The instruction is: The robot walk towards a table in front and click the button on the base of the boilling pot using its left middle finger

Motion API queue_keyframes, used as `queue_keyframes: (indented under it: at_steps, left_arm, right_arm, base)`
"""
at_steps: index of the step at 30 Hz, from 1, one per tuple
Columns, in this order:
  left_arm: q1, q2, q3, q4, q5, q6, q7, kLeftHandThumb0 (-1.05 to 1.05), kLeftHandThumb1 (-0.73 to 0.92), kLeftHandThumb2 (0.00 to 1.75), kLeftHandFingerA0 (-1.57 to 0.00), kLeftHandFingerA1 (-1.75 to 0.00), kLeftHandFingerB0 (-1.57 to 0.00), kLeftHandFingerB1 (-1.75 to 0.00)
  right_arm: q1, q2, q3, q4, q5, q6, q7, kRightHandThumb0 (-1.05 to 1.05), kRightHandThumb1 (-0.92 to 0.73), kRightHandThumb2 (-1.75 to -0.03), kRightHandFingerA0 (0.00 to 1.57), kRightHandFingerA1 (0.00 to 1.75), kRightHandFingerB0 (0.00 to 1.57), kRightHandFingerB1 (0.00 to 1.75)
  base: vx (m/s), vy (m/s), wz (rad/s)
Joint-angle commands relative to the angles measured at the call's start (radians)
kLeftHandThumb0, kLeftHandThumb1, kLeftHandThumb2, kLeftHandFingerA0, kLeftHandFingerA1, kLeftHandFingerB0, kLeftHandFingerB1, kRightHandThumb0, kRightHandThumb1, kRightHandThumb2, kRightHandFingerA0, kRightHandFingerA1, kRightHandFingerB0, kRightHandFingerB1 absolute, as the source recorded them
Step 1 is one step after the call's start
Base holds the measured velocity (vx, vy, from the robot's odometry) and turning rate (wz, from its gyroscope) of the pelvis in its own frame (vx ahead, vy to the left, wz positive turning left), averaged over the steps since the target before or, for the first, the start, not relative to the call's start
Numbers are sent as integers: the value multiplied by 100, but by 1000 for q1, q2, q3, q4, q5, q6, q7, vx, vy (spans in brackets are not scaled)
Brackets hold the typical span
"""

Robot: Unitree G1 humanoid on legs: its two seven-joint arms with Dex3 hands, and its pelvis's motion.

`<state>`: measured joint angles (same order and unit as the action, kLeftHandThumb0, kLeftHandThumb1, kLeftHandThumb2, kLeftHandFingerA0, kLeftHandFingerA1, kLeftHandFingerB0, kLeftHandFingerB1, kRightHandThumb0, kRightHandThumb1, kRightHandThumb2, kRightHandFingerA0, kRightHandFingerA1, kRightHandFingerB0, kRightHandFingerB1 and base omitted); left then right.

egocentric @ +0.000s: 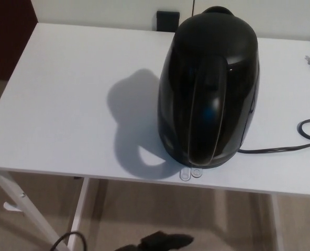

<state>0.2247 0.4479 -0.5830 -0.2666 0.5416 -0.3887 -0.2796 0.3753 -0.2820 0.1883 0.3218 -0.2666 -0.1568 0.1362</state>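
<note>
fingers: spread unreadable | left hand (160, 241) perhaps, bottom edge | kettle (208, 86) on table (61, 104)

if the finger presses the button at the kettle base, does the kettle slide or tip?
Tipping looks unlikely: the kettle is squat with a wide base, and the button sits right at table level. A slight slide is possible, since the tabletop looks smooth. The cord lies slack, so it probably won't restrain it. How full it is cannot be seen.
</note>
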Motion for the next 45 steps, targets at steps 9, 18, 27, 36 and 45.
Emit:
queue_keyframes:
  at_steps: [9, 18, 27, 36, 45]
  left_arm:
    - [-249, 74, -88, 4, 534, -93, 158, -57, 68, 62, -26, -30, -19, -28]
    - [-279, 66, -108, 54, 526, -65, 197, -57, 67, 61, -28, -31, -21, -28]
    - [-313, 44, -123, 102, 545, -50, 256, -57, 67, 61, -31, -31, -25, -29]
    - [-321, 21, -114, 116, 574, -20, 270, -58, 67, 60, -30, -31, -23, -29]
    - [-336, 11, -95, 136, 592, -15, 308, -55, 69, 62, -29, -31, -24, -29]
  right_arm:
    - [-34, -40, 8, 35, -43, -27, -10, -10, -75, -61, 58, 59, 47, 47]
    - [-8, -47, 14, -28, -57, -9, -6, -6, -73, -61, 60, 58, 51, 50]
    - [-10, -31, 12, -46, -60, 62, 2, -8, -72, -61, 56, 54, 43, 45]
    - [-13, -36, 16, -41, -59, 46, 5, -9, -73, -61, 55, 55, 40, 43]
    - [-12, -38, 19, -55, -58, 52, 7, -7, -73, -60, 56, 54, 41, 44]
  base:
    - [0, 0, 0]
    - [0, 0, 0]
    - [0, 0, 0]
    - [0, 0, 0]
    - [0, 0, 0]
